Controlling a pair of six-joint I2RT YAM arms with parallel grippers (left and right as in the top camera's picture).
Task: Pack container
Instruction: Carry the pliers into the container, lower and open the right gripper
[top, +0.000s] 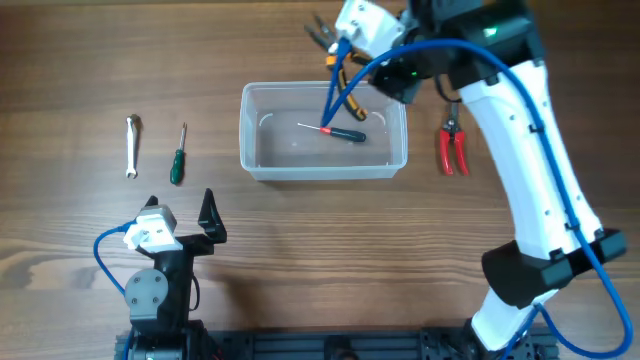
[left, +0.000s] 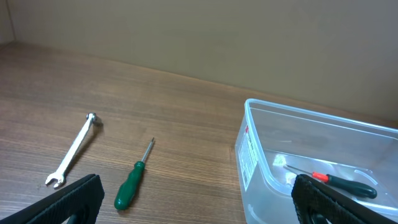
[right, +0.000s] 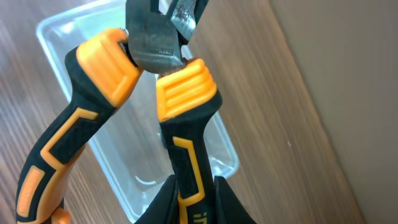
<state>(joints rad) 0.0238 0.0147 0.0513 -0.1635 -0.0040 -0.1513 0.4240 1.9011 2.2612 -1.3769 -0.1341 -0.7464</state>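
Okay, wrench (top: 131, 145) and green screwdriver (top: 178, 158) lie loose by the left gripper (top: 182, 212), which is spread wide and empty. Container (top: 322, 172) sits mid-table with one black screwdriver (top: 345, 133) inside and plenty of free floor. Right gripper (right: 191, 196) is clamped on one handle of the orange pliers (right: 180, 93) over the far rim. The free handle could snag the rim, or the pliers could slip. Red pliers (top: 453, 148) lie just beside the right wall.

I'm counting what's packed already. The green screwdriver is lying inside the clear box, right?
No. The green screwdriver lies on the table, left of the container, next to the wrench, as the overhead view shows. The black-handled screwdriver is the one inside.
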